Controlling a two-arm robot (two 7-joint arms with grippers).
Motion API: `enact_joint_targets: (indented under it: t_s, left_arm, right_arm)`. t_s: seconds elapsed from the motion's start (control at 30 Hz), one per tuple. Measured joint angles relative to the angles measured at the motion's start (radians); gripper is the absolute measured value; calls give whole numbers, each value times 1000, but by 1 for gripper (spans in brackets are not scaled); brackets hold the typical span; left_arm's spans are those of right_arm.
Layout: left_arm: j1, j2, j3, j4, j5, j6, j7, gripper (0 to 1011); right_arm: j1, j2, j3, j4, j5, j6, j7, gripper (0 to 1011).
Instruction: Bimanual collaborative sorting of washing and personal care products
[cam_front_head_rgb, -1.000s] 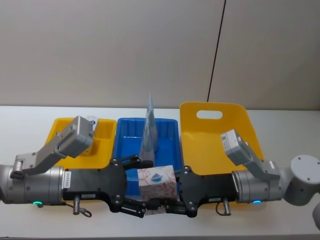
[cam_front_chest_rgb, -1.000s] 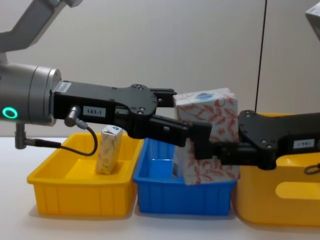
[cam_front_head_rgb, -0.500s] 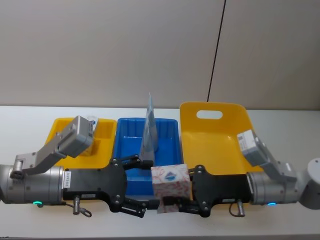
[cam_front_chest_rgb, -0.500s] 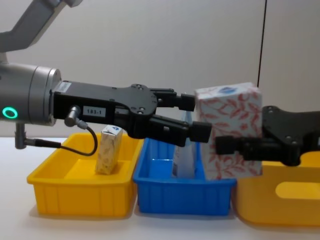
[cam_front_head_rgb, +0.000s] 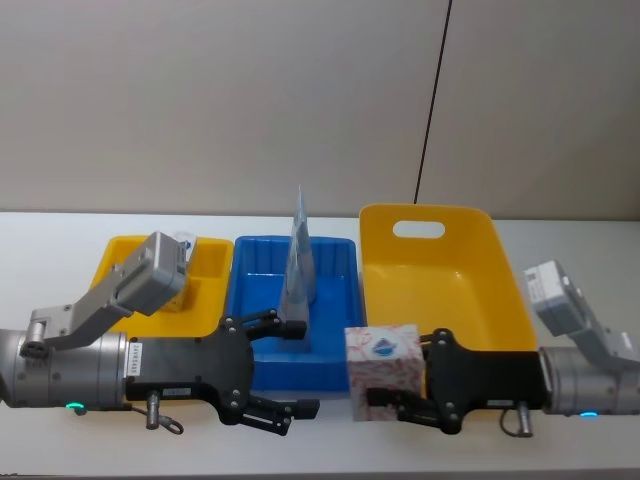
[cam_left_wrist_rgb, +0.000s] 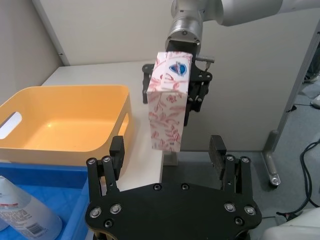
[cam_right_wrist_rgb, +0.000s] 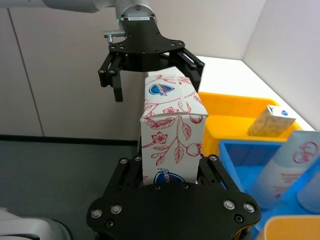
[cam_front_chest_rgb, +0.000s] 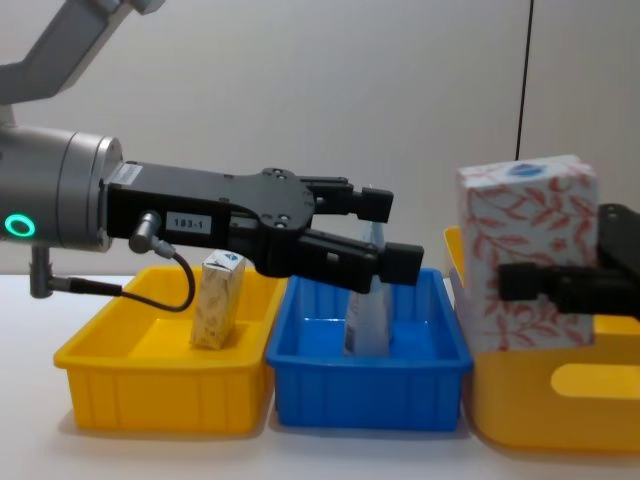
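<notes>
The right gripper (cam_right_wrist_rgb: 172, 162) was clamped on the white box with red leaf pattern (cam_front_chest_rgb: 525, 250), holding it upright in the air at the large yellow bin's (cam_front_head_rgb: 440, 215) near left corner. The left gripper (cam_front_chest_rgb: 390, 232) hung with jaws apart by the blue bin's (cam_front_chest_rgb: 370, 385) near edge, a gap of free air between it and the box.

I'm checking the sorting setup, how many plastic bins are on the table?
3, side by side: a small yellow bin on the robot's left, a blue bin in the middle, and a larger yellow bin with a handle cutout on its right. None seems hidden.
</notes>
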Motion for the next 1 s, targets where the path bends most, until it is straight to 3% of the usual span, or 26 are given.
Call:
enact_joint_targets:
  t_s: [0.4,0.67,1.0]
  left_arm:
    - [0,0,0,0,0,0,0,1001]
    - [0,0,0,0,0,0,0,1001]
    - [0,0,0,0,0,0,0,1001]
  right_arm:
    - [-67,77,44,-61,16,14,-98,360]
    - [-93,96,68,-71,15,29,-180,360]
    - [-106,94,94,-60,-10,53,-296,360]
